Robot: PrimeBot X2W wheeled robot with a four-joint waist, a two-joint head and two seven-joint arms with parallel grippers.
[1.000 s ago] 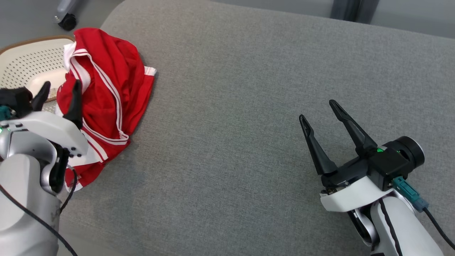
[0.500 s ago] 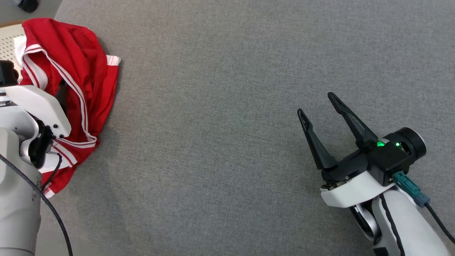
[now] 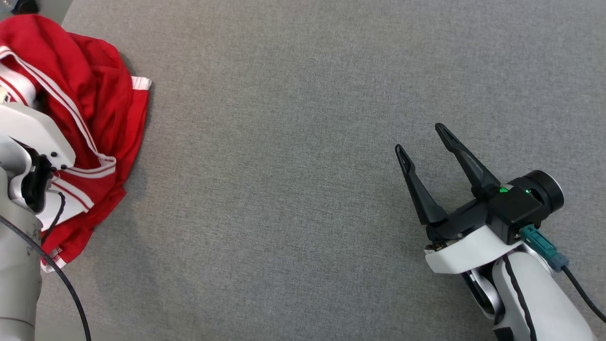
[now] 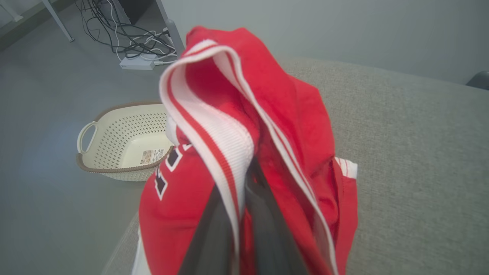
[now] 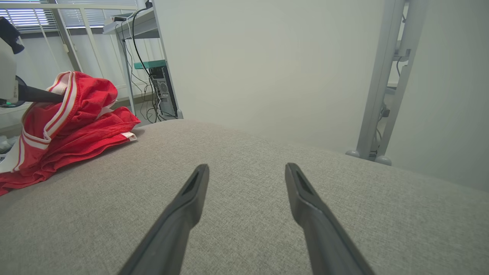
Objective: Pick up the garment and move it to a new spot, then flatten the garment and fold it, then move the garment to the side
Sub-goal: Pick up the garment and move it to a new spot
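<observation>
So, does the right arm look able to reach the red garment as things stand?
Probably, with a long stretch: the grey surface between the open right gripper and the garment is bare, though the left gripper, shut on it, crowds that side.

Red garment [image 3: 106,99] with white stripes, grey woven surface [image 3: 284,189], cream perforated basket [image 4: 114,137]

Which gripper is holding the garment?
The left gripper: its fingers pinch the red garment at its striped band; the right gripper is open and empty.
</observation>
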